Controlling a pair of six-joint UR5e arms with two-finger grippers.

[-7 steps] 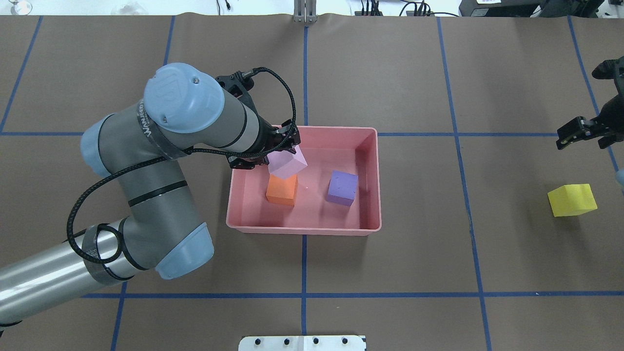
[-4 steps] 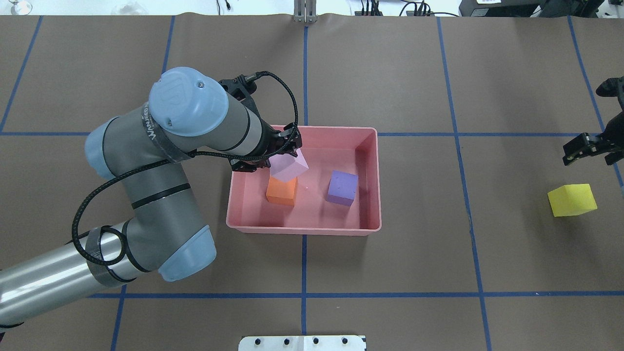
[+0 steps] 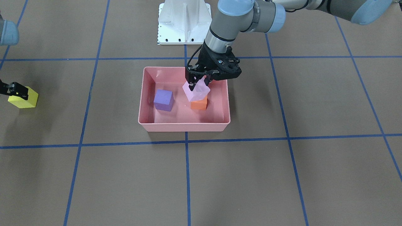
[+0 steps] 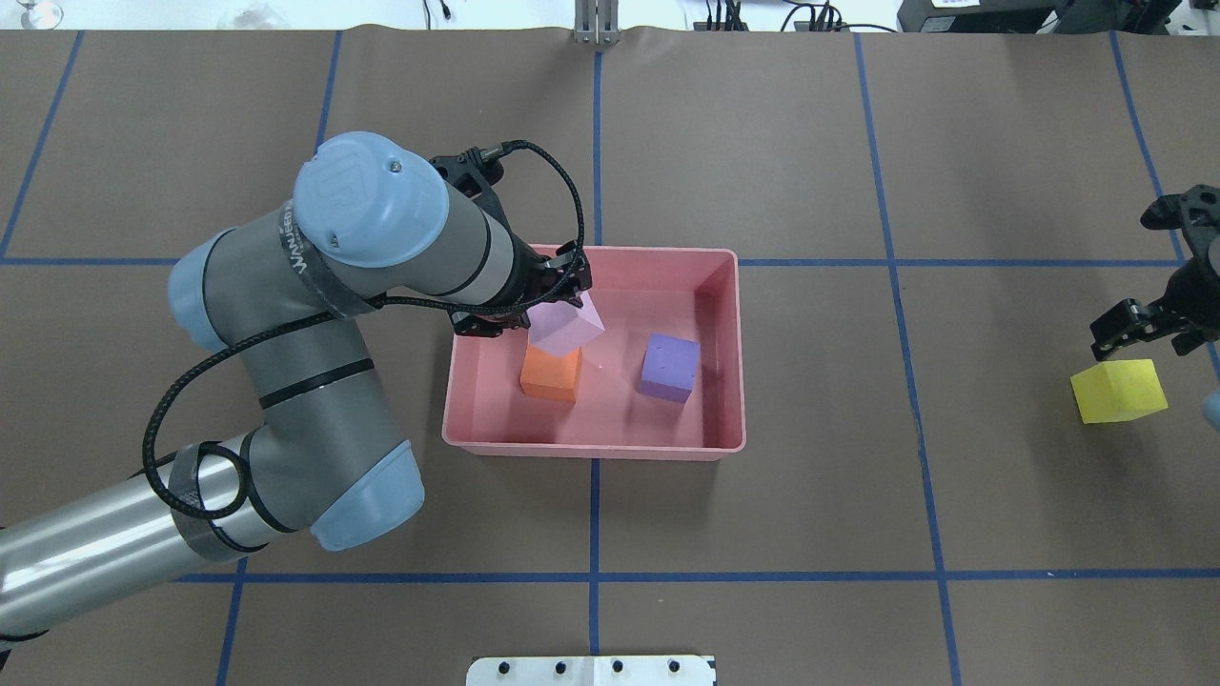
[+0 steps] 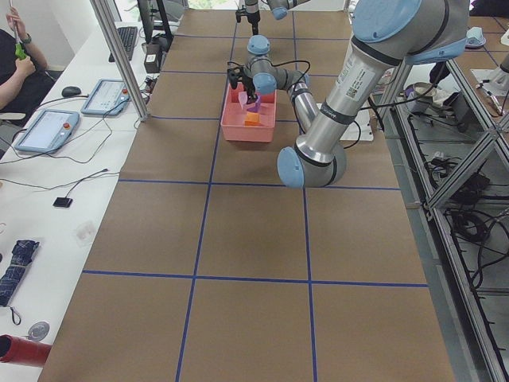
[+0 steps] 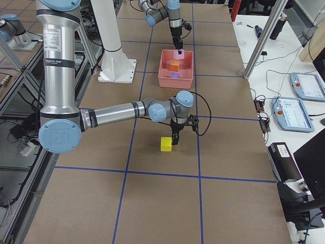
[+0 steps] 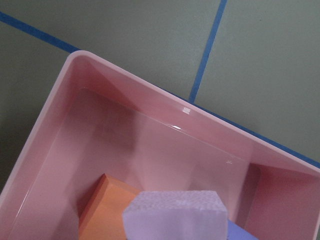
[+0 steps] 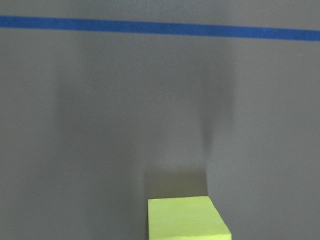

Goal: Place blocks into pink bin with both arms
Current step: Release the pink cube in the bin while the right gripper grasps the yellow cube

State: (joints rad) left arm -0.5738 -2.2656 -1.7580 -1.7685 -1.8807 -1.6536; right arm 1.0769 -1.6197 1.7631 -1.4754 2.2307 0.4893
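Orange block beneath pink block

White lettering on band of left arm: unreadable.

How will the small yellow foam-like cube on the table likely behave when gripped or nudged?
The yellow cube sits flat on one face, so it probably slides, not rolls. Its matte foam-like surface suggests light weight and decent grip. The light pink cube hangs tilted in the left gripper, so the yellow one might twist too.
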